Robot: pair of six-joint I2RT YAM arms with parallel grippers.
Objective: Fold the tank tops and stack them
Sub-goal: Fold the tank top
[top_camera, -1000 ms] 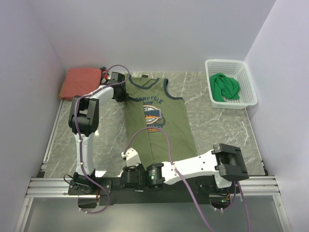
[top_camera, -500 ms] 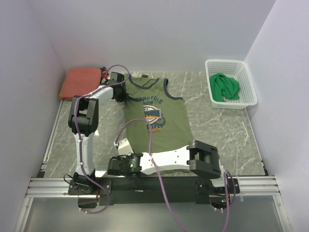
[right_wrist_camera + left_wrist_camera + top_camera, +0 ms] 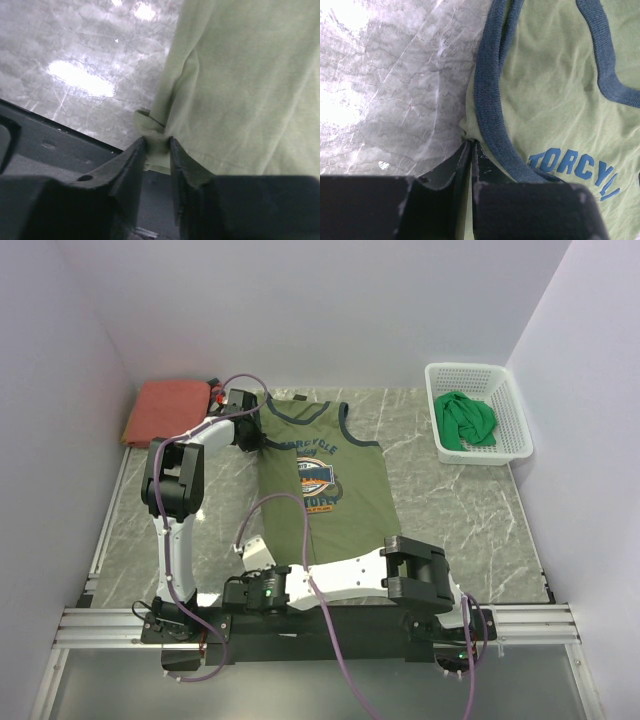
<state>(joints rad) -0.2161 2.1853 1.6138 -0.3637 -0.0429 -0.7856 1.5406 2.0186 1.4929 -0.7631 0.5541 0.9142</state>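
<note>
An olive green tank top [image 3: 330, 485] with navy trim and a chest graphic lies flat mid-table, its left side folded inward. My left gripper [image 3: 258, 438] is shut on the cloth beside the navy armhole trim [image 3: 487, 100]; in the left wrist view the gripper [image 3: 471, 143] pinches the olive edge. My right gripper [image 3: 250, 548] is at the near left hem corner. In the right wrist view the gripper [image 3: 157, 142] has the bunched hem corner [image 3: 150, 120] filling its narrow gap. A rust-red tank top [image 3: 168, 410] lies folded at the back left. A bright green tank top [image 3: 466, 420] is bunched in the basket.
The white mesh basket [image 3: 478, 368] stands at the back right against the wall. The right arm lies low along the table's near edge above the black base rail [image 3: 330, 625]. Walls close in the left, back and right sides.
My right arm has come down at the hem's left corner, and its jaws have narrowed onto the cloth. The left arm and the tops have not moved.
</note>
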